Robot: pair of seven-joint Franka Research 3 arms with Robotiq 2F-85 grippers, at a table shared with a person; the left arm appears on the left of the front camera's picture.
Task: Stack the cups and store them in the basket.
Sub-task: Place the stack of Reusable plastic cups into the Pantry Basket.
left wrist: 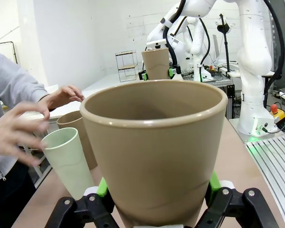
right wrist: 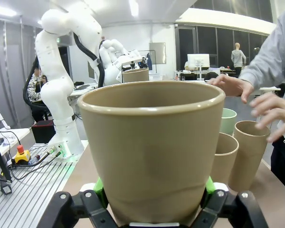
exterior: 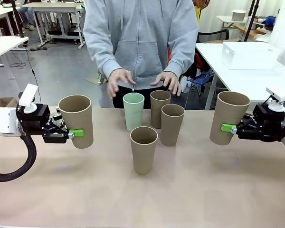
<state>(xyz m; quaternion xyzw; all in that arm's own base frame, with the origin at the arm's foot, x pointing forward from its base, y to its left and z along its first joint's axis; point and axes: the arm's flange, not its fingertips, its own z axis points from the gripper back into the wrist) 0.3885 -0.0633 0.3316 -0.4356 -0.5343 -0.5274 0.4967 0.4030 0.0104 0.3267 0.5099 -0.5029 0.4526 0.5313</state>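
Left fingers (exterior: pixel 76 133) grip 1 tan cup (exterior: pixel 76 113), right fingers (exterior: pixel 227 128) a 2nd tan cup (exterior: pixel 230 114); between them 1 mint cup (exterior: pixel 133 111) and 3 tan cups (exterior: pixel 144 149) stand upright.

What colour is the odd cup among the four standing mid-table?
The odd cup is pale mint green; the front view shows it best.

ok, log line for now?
left tool: holds left tan cup | right tool: holds right tan cup | table: mint cup, three tan cups upright
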